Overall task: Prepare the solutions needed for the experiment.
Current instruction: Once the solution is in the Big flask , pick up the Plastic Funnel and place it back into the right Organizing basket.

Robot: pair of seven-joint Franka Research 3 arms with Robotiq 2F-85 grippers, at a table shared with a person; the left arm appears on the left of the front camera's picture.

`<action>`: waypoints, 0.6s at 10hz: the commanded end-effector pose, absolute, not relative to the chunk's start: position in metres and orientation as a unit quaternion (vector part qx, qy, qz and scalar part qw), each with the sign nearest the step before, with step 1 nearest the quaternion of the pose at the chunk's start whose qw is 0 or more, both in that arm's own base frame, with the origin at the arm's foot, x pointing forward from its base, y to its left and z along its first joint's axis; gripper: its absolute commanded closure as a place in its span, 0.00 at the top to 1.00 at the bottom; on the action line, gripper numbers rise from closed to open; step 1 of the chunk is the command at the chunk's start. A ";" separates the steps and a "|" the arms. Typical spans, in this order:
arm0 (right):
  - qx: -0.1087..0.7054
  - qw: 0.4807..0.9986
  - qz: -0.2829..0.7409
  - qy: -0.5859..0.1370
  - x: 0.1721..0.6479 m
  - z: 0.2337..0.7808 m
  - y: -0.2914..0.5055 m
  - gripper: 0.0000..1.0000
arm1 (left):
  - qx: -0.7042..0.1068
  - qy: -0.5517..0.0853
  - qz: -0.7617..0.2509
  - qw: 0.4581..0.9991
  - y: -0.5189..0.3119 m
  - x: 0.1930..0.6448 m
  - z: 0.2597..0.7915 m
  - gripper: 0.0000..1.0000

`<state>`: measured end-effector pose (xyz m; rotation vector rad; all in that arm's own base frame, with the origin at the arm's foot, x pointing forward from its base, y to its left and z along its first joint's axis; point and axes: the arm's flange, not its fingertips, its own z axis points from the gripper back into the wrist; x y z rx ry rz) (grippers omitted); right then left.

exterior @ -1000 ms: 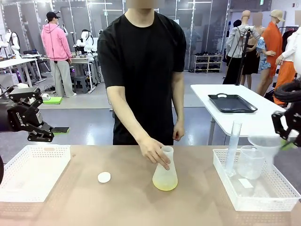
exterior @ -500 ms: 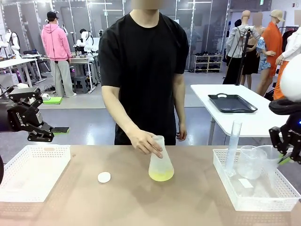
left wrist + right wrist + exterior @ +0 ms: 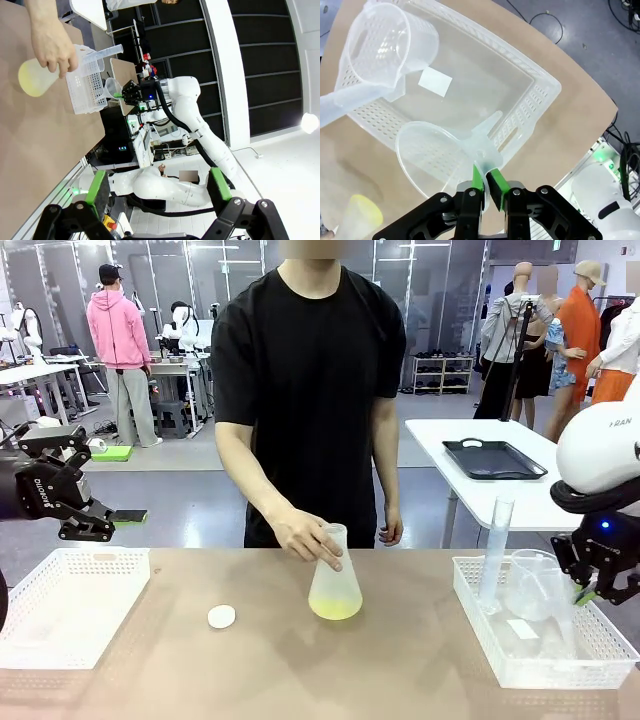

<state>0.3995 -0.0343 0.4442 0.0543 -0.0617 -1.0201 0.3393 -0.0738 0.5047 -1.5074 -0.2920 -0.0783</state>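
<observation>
The solutions show as pale yellow-green liquid [image 3: 335, 607] in the bottom of a frosted conical flask [image 3: 333, 580], slightly tilted at mid-table. The person's hand [image 3: 305, 537] grips its neck. The left wrist view shows the same flask [image 3: 34, 77] under the hand. My right gripper [image 3: 483, 176] is shut on the tab of a clear funnel [image 3: 427, 155], which hangs over the right basket [image 3: 540, 95]. In the front view that gripper [image 3: 590, 590] hovers above the basket's far right side. My left gripper [image 3: 88, 525] stands open and holds nothing, above the left basket [image 3: 60, 655].
The right basket [image 3: 475, 625] holds a clear beaker [image 3: 530, 585] and a tall graduated cylinder [image 3: 495, 550]. A small white cap [image 3: 221, 616] lies on the table left of the flask. The person stands at the far edge.
The person has shifted the flask a little to the left and stood it more upright. My right arm has come down and inward with the funnel, over the right basket. The left arm is still.
</observation>
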 end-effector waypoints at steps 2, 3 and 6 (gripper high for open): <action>0.011 0.862 -0.505 -0.047 0.422 0.430 -0.028 0.06 | -0.691 -0.132 -0.033 0.709 -0.077 0.339 0.508 1.00; 0.011 0.862 -0.504 -0.054 0.426 0.427 -0.028 0.06 | -0.691 -0.132 -0.033 0.709 -0.077 0.339 0.508 1.00; 0.011 0.858 -0.509 -0.067 0.437 0.418 -0.027 0.06 | -0.691 -0.132 -0.033 0.709 -0.077 0.339 0.508 1.00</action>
